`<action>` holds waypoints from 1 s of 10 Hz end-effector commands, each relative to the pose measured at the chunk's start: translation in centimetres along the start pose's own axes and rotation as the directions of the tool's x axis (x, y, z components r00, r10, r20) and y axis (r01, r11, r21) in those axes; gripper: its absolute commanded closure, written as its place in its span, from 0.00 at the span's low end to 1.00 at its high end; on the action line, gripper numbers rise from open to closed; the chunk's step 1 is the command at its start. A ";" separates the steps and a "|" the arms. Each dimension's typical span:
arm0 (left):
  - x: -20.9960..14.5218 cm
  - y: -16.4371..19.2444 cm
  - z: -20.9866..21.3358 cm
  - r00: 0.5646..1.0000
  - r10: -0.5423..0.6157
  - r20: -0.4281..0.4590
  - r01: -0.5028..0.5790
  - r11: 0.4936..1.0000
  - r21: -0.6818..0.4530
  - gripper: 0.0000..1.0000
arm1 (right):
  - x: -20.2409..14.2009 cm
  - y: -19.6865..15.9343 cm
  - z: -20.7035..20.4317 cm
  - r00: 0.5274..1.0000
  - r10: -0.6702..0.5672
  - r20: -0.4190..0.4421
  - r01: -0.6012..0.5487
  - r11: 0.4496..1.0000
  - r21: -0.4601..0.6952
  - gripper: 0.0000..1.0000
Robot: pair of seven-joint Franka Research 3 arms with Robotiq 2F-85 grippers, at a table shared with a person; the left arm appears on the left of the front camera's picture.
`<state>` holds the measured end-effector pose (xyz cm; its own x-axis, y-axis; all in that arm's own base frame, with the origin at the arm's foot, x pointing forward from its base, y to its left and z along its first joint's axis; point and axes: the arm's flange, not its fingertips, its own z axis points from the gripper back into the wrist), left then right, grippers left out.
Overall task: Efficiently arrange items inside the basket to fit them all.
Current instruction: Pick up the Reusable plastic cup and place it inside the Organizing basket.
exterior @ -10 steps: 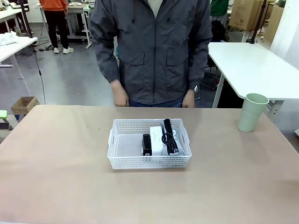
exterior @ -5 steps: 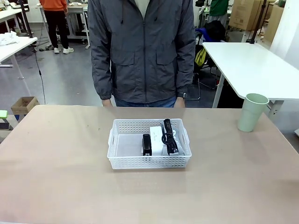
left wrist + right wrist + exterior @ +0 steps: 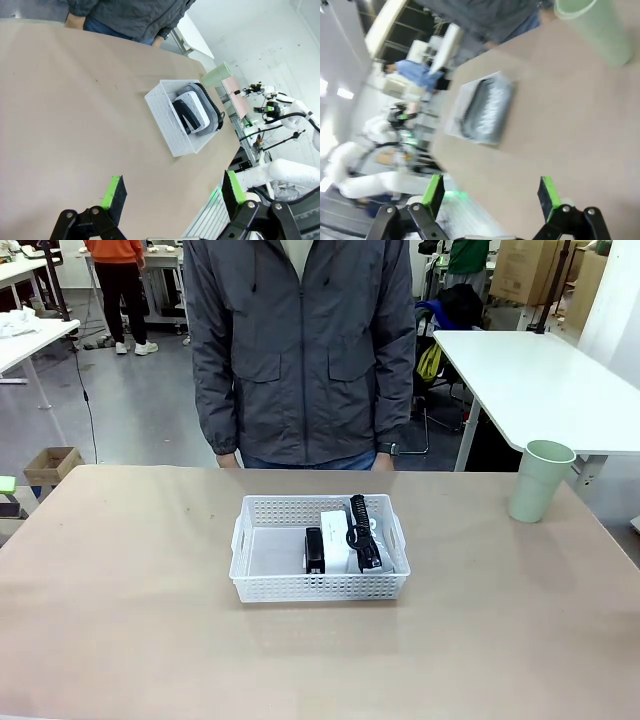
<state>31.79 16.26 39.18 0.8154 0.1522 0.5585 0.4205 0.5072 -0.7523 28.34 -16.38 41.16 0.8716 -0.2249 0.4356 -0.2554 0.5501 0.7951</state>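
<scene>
Person [image 3: 300, 360] straightened at far edge; basket [image 3: 318, 587] left half free; cup [image 3: 541, 483] near right edge; both jaws spread, empty.

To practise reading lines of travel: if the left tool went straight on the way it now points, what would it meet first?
The left tool would most likely meet the basket first; depth is unclear.

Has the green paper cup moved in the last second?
No. The cup stands where it was, equally far right of the basket.
</scene>
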 end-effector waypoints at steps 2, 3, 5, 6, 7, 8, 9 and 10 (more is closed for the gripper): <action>0.0 -0.3 0.2 1.000 0.012 -0.002 -0.012 1.000 -0.010 0.00 | 0.8 -3.3 0.7 0.914 0.405 -0.029 -0.361 0.777 -0.516 0.00; 0.0 -0.3 0.2 1.000 0.012 -0.002 -0.012 1.000 -0.010 0.00 | 0.6 -3.5 0.3 0.849 0.524 -0.071 -0.476 0.699 -0.534 0.00; 0.0 -0.3 0.2 1.000 0.012 -0.002 -0.012 1.000 -0.010 0.00 | 0.6 -3.9 -1.1 0.755 0.636 -0.161 -0.596 0.561 -0.575 0.00; 0.0 -0.3 0.2 1.000 0.012 -0.002 -0.012 1.000 -0.010 0.00 | 0.4 -3.9 -1.9 0.744 0.637 -0.203 -0.616 0.535 -0.577 0.00; 0.0 -0.3 0.2 1.000 0.012 -0.002 -0.012 1.000 -0.010 0.00 | 4.0 -3.1 3.0 0.814 0.559 -0.158 -0.554 0.667 -0.498 0.00; 0.0 -0.3 0.2 1.000 0.012 -0.002 -0.012 1.000 -0.010 0.00 | 4.0 -3.1 3.0 0.814 0.559 -0.158 -0.554 0.667 -0.498 0.00; 0.0 -0.3 0.2 1.000 0.012 -0.002 -0.012 1.000 -0.010 0.00 | 4.0 -3.1 3.0 0.814 0.559 -0.158 -0.554 0.667 -0.498 0.00; 0.0 -0.3 0.2 1.000 0.012 -0.002 -0.012 1.000 -0.010 0.00 | 4.5 -3.7 2.4 0.777 0.598 -0.198 -0.600 0.606 -0.523 0.00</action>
<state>31.79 16.26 39.19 0.8154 0.1522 0.5586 0.4206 0.5073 -0.7522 31.72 -21.77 41.11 0.6154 0.2878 0.7338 -0.4553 0.8897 0.0330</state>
